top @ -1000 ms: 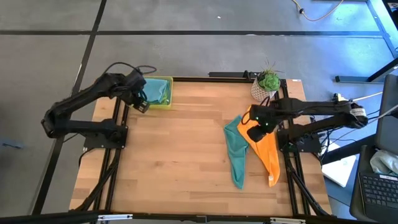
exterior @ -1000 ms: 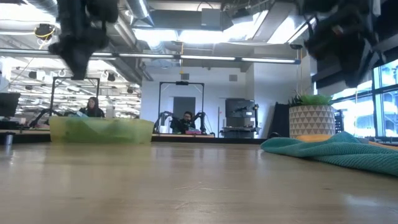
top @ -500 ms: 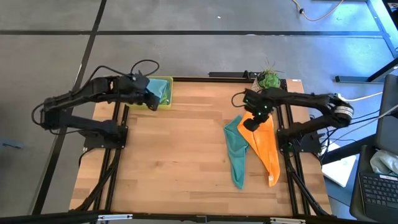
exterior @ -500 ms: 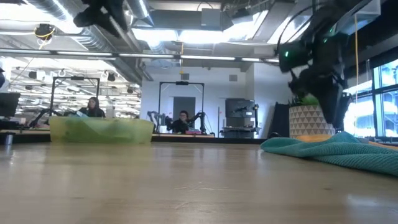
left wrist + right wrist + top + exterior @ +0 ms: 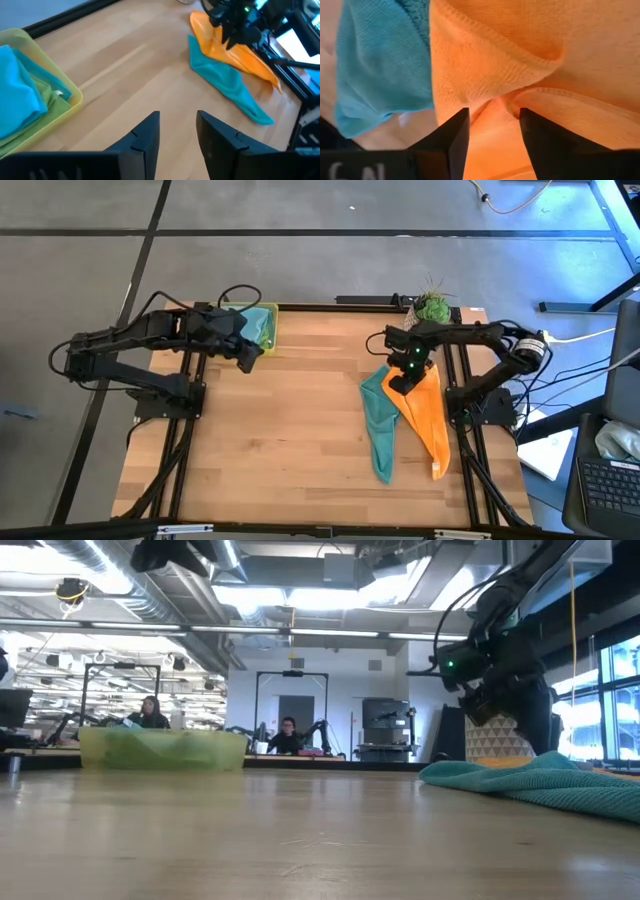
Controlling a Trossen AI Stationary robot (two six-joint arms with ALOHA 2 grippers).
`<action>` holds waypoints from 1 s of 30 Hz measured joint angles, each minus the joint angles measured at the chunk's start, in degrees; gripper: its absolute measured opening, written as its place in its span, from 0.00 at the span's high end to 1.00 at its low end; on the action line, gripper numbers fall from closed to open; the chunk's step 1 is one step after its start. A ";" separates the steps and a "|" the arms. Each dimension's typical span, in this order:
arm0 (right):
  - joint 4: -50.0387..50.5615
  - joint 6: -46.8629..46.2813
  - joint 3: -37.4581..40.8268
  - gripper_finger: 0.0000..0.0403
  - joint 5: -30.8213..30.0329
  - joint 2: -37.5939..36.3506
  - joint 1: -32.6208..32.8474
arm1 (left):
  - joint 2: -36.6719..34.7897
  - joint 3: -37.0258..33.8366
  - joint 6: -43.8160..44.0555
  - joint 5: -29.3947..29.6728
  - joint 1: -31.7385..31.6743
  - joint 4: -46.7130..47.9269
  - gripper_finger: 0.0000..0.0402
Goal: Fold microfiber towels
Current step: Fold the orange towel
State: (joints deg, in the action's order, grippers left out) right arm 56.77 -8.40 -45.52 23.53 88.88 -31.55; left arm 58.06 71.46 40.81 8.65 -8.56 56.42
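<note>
— Grey floor surrounds a pale wooden surface [image 5: 290,430] in the high view. What lies on it?

— A long crumpled teal microfiber towel [image 5: 380,425] and a long crumpled orange microfiber towel [image 5: 428,420] lie side by side, touching, on the right half. A yellow-green rectangular plastic tray [image 5: 262,330] sits at the far left corner with a light blue cloth [image 5: 252,325] in it. A small potted green plant [image 5: 430,310] stands at the far right edge.

— And the arms?

— The left gripper [image 5: 247,352] hangs just beside the tray. The right gripper [image 5: 400,383] is down at the far end of the orange towel.

— What about the low view?

— The teal towel [image 5: 540,783] spreads along the right, with the right gripper [image 5: 487,703] just above it. The tray [image 5: 160,748] stands far left. People sit at desks in the room behind.

— Left wrist view?

— The left gripper [image 5: 177,135] has its fingers partly apart, holding nothing. Beyond them the tray [image 5: 70,97] holds blue [image 5: 15,95] and lime green cloth [image 5: 52,107], and both towels lie farther off under the other arm.

— Right wrist view?

— The right gripper [image 5: 492,130] has its fingers spread, with a pinched fold of the orange towel [image 5: 520,60] bunched between the tips. I cannot tell whether they clamp it. The teal towel [image 5: 380,65] lies beside it.
</note>
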 joint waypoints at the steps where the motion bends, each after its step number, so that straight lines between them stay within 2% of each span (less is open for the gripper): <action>1: 0.11 -0.13 -0.02 0.58 0.72 0.21 0.00 | 0.00 0.00 -0.70 -0.57 0.00 0.00 0.70; 8: 3.83 -1.79 -0.13 0.70 7.69 0.20 0.00 | 0.00 0.00 -2.00 -1.84 -0.02 0.01 0.70; 10: 5.32 -1.76 -0.49 0.75 7.88 0.20 0.01 | 0.00 0.00 -2.03 -1.82 -0.02 -0.03 0.70; 12: 6.24 -1.68 -0.66 0.80 6.04 0.17 0.04 | 0.00 0.00 -2.03 -1.53 -0.02 -0.37 0.70; 16: 7.81 -1.38 -0.66 0.90 -3.91 0.17 0.06 | 0.00 -0.01 -2.05 -0.51 -0.04 -1.36 0.70; 19: 8.19 1.54 -0.66 0.94 -4.48 0.17 0.11 | 0.00 -0.02 -2.04 -0.51 -0.02 -2.19 0.70; 24: 8.39 4.66 -0.66 0.90 -5.83 0.17 0.11 | 0.00 -0.02 -1.93 -0.40 0.35 -2.24 0.70; 30: 8.07 5.79 -0.66 0.75 -5.91 0.17 0.13 | 0.00 -0.02 -0.41 -0.40 0.48 -2.27 0.70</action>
State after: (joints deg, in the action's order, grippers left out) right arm 64.84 -2.61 -46.17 17.62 89.06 -31.42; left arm 58.06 71.44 40.40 8.25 -8.08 54.15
